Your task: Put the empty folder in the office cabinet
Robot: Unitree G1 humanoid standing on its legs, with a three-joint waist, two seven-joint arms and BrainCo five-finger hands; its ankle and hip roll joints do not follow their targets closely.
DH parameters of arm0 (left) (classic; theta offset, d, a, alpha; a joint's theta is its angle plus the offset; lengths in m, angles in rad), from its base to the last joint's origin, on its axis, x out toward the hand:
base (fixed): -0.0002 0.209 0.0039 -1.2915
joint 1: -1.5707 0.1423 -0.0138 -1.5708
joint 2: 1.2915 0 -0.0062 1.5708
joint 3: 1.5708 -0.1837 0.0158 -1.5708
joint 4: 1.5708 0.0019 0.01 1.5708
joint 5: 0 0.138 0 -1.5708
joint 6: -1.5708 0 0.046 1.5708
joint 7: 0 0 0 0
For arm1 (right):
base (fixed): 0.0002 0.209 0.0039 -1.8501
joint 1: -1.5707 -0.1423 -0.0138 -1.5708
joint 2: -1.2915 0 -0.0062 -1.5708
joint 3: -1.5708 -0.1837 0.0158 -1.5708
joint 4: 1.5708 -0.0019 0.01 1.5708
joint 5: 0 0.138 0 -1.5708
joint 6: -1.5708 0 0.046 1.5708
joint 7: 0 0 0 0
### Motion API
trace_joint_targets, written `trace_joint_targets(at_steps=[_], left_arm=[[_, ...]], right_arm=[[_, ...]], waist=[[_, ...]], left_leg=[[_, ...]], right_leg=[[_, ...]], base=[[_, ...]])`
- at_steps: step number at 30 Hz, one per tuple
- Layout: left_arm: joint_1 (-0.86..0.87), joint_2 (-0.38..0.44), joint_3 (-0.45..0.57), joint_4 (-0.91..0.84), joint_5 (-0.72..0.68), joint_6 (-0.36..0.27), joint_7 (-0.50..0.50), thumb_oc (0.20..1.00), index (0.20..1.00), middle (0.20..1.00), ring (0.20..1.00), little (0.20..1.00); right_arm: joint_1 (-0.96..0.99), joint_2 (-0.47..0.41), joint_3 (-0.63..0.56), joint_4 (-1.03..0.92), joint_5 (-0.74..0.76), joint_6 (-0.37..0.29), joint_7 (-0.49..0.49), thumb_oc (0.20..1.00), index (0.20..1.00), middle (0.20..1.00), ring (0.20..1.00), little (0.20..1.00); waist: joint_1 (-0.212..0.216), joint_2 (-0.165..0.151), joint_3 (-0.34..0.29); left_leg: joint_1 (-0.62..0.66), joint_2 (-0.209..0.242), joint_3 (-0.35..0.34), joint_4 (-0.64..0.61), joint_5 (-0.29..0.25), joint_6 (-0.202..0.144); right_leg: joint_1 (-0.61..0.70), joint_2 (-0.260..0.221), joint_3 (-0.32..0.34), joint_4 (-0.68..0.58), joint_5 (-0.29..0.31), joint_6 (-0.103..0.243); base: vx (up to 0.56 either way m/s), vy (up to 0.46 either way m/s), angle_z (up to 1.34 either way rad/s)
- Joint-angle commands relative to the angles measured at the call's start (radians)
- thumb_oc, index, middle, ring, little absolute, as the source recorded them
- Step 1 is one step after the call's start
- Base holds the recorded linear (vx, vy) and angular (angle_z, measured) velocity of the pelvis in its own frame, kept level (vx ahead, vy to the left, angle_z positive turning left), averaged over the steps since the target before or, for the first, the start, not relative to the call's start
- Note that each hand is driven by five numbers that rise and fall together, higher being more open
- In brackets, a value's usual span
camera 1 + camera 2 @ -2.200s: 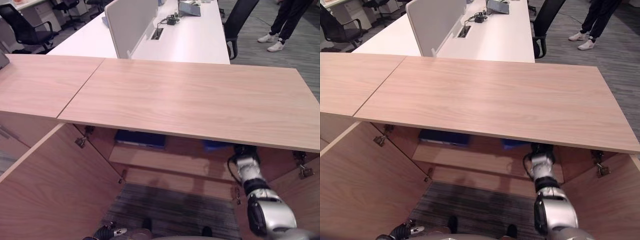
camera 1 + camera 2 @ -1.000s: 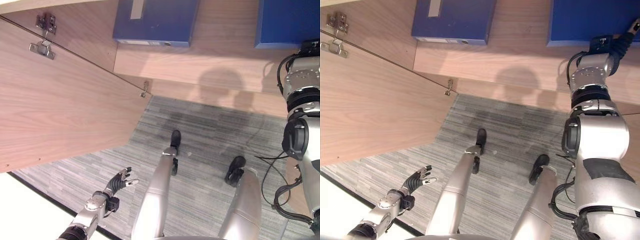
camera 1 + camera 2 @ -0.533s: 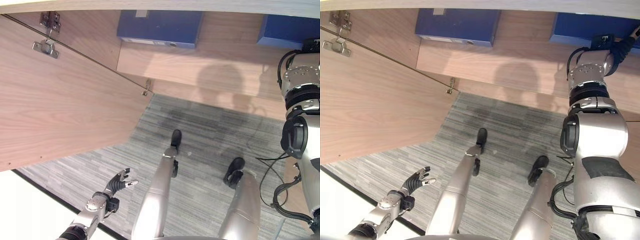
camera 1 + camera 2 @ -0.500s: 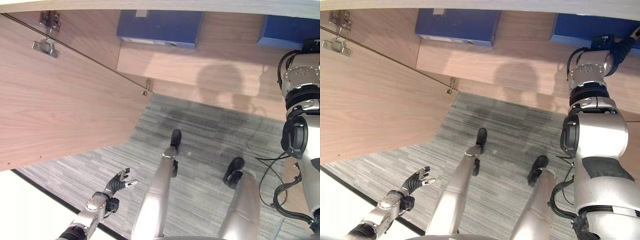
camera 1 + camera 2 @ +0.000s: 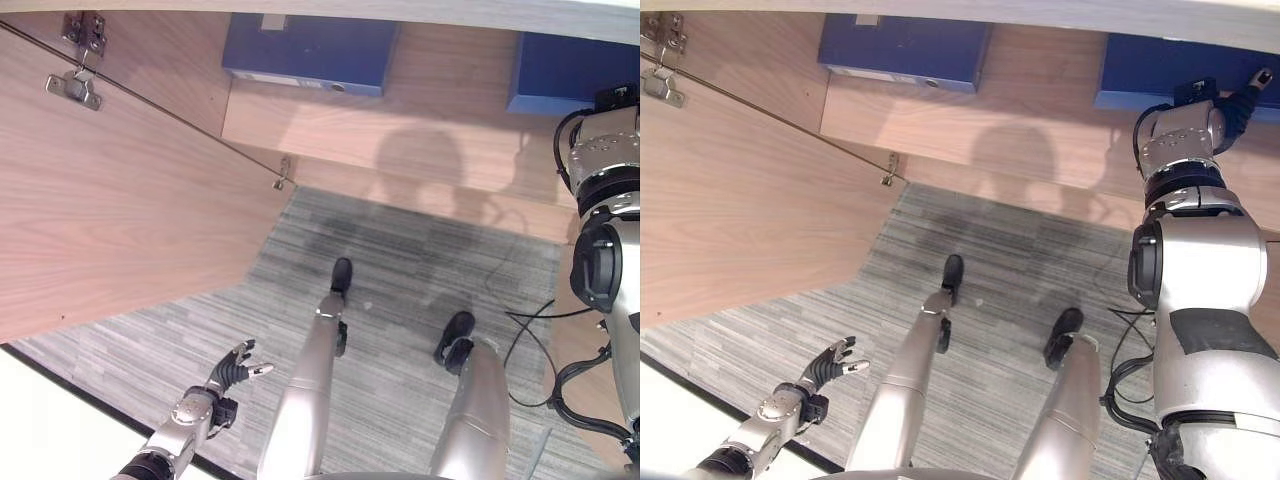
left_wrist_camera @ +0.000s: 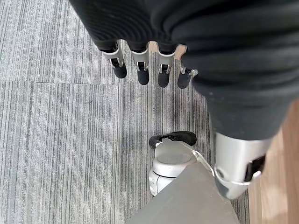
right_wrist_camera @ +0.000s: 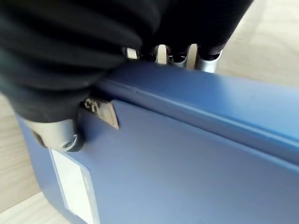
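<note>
A blue folder stands on the cabinet shelf at the right, under the wooden top. My right hand reaches forward and down to it. In the right wrist view the folder is very close; my fingers hook over its top edge and the thumb presses on its near face. A second blue folder with a white label lies further left on the same shelf. My left hand hangs low at the left over the carpet, its fingers straight and holding nothing.
The cabinet's left door stands swung open toward me, with metal hinges near its top. Grey striped carpet covers the floor in front of the cabinet. A lower wooden edge runs below the shelf.
The camera has tilted down from the cabinet's top to its inside and shifted a little since. My right hand stays at the right folder; the left hand still hangs open.
</note>
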Motion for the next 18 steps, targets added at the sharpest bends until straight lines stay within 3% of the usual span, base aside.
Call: trace_joint_targets(at_steps=[1, 4, 5, 6, 18], left_arm=[[-0.05, 0.031, 0.003, 0.042, 0.012, -0.008, 0.029, 1.0, 1.0, 1.0, 1.0, 1.0], [-0.049, 0.032, 0.002, 0.036, 0.012, -0.008, 0.028, 1.0, 1.0, 1.0, 1.0, 1.0], [-0.048, 0.032, 0.0, 0.032, 0.01, -0.008, 0.027, 1.0, 1.0, 1.0, 1.0, 1.0], [-0.053, 0.034, -0.005, 0.026, 0.008, -0.003, 0.019, 1.0, 1.0, 1.0, 1.0, 1.0], [-0.07, 0.017, -0.011, 0.037, 0.007, 0.013, 0.017, 1.0, 1.0, 1.0, 1.0, 1.0]], right_arm=[[-0.044, -0.046, 0.07, 0.026, -0.074, 0.043, -0.002, 0.2, 0.2, 0.2, 0.2, 0.2], [-0.042, -0.039, 0.07, 0.024, -0.073, 0.045, -0.002, 0.2, 0.2, 0.2, 0.2, 0.2], [-0.04, -0.035, 0.071, 0.017, -0.066, 0.044, 0.003, 0.338, 0.338, 0.338, 0.338, 0.338], [-0.039, -0.043, 0.059, 0.018, -0.015, 0.041, 0.021, 1.0, 1.0, 1.0, 1.0, 1.0], [-0.01, -0.041, 0.031, 0.064, 0.009, 0.076, 0.027, 1.0, 1.0, 1.0, 1.0, 1.0]], waist=[[0.029, 0.018, 0.075], [0.03, 0.019, 0.078], [0.029, 0.019, 0.081], [0.029, 0.02, 0.084], [0.029, 0.017, 0.089]], left_leg=[[0.016, 0.021, -0.038, 0.015, -0.193, -0.015], [0.018, 0.022, -0.033, 0.01, -0.191, -0.016], [0.019, 0.023, -0.032, 0.004, -0.188, -0.015], [0.028, 0.022, -0.031, -0.018, -0.18, -0.017], [0.069, 0.022, -0.036, -0.059, -0.163, -0.018]], right_leg=[[0.101, 0.033, 0.066, -0.152, -0.024, 0.098], [0.101, 0.034, 0.066, -0.155, -0.024, 0.099], [0.102, 0.034, 0.068, -0.159, -0.021, 0.1], [0.111, 0.036, 0.065, -0.174, -0.018, 0.101], [0.152, 0.044, 0.054, -0.206, -0.01, 0.105]], base=[[0.0, 0.0, 0.0], [-0.01, -0.001, -0.02], [-0.04, -0.022, -0.02], [-0.04, -0.022, -0.01], [0.0, -0.005, 0.0]])
